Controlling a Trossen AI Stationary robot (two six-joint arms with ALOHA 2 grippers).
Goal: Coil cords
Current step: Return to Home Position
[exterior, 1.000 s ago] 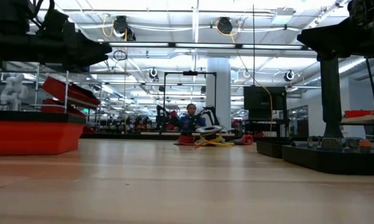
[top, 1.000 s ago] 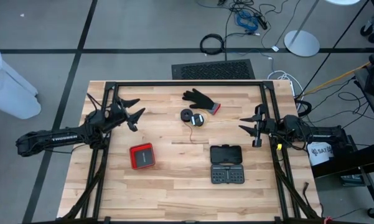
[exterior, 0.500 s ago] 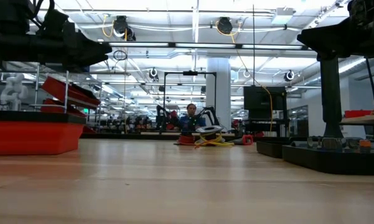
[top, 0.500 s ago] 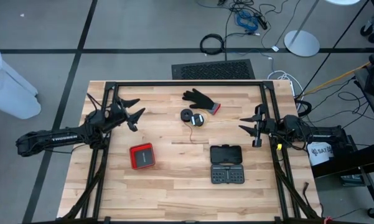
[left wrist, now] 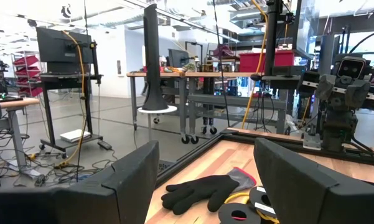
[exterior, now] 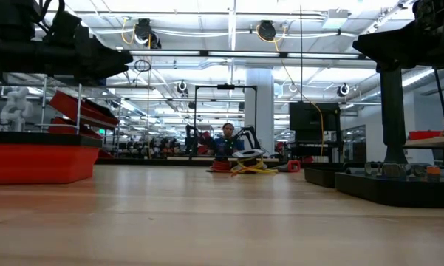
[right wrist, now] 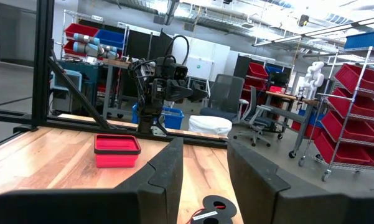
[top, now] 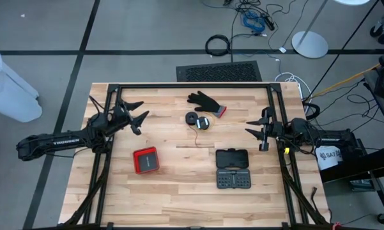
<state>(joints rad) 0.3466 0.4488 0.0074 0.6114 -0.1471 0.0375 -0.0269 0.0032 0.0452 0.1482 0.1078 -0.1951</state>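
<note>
Wood planks form the tabletop (top: 179,198), which we read from its front edge outward. Two items lie nearest the front: a red box (top: 145,160) on the left half and a black case (top: 234,168) on the right half, well apart from each other. In the low view the box sits at the left and the case at the right, with bare wood between them.

Farther in, near the middle of the tabletop, we find the cords (top: 199,120). They are two small round black bundles side by side, one showing yellow windings. We cannot tell whether the two touch. A thin reddish tail runs from them toward the front and ends short of the case. Neither pincer touches the cords.

At about the same depth, the left pincer (top: 138,116) hovers over the left part of the tabletop. Its fingers are spread apart and hold nothing. The right pincer (top: 252,131) hovers near the right edge, its fingers likewise apart and empty. The two pincers point inward, with the cords between them.

Just beyond the cords lies a black glove (top: 204,100), its red cuff on the side nearest them. We cannot tell whether cuff and cords touch.

Past the far edge, a dark mat (top: 219,71) lies on the floor. A black cable ring (top: 218,45) lies farther out.
</note>
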